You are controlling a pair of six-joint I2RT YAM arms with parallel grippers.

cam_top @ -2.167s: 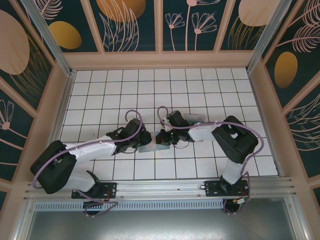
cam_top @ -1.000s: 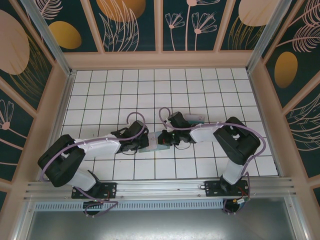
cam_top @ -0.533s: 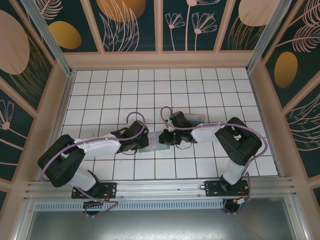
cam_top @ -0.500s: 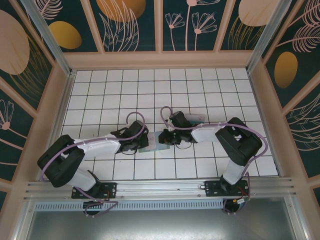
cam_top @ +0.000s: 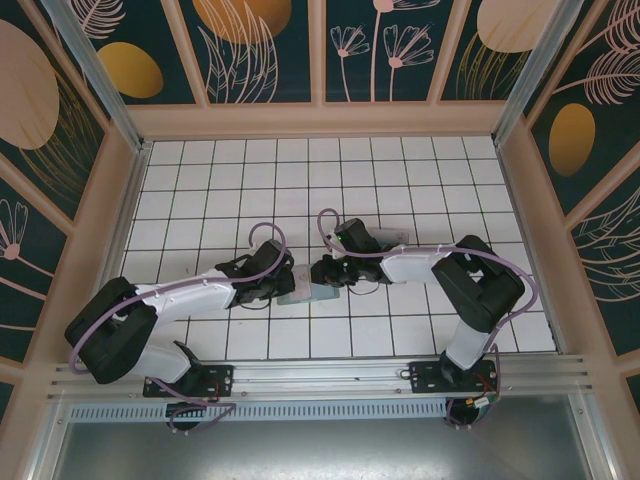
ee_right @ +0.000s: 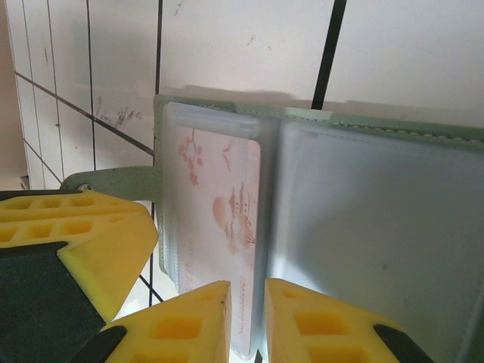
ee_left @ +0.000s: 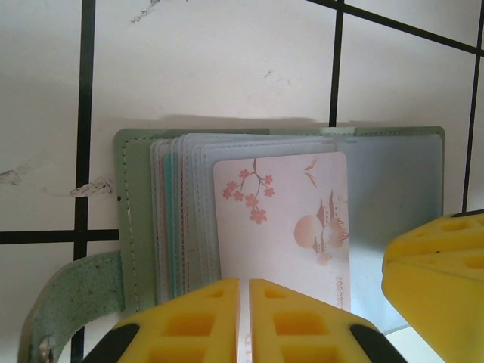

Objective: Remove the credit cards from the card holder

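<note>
The card holder (ee_left: 136, 197) lies open on the white tiles, sage green outside with clear bluish sleeves inside. A pale credit card (ee_left: 280, 219) printed with pink blossoms and a pagoda lies inside a clear sleeve. My left gripper (ee_left: 244, 281) is slightly open over that card's near edge. My right gripper (ee_right: 247, 286) stands slightly open, with the edge of the holder's sleeve (ee_right: 378, 227) in the gap. From above, the left gripper (cam_top: 288, 284) and the right gripper (cam_top: 322, 272) meet over the holder (cam_top: 303, 293). The card (ee_right: 219, 197) shows through its sleeve.
The holder's green strap (ee_left: 68, 302) lies out to one side. A pale flat thing (cam_top: 392, 237) lies partly under the right arm. Wooden walls (cam_top: 320, 120) ring the tiled table, with free tiles at the back and to the left.
My right gripper's jaws have parted a little. The left arm's elbow has swung out to the left. The holder has stayed where it was.
</note>
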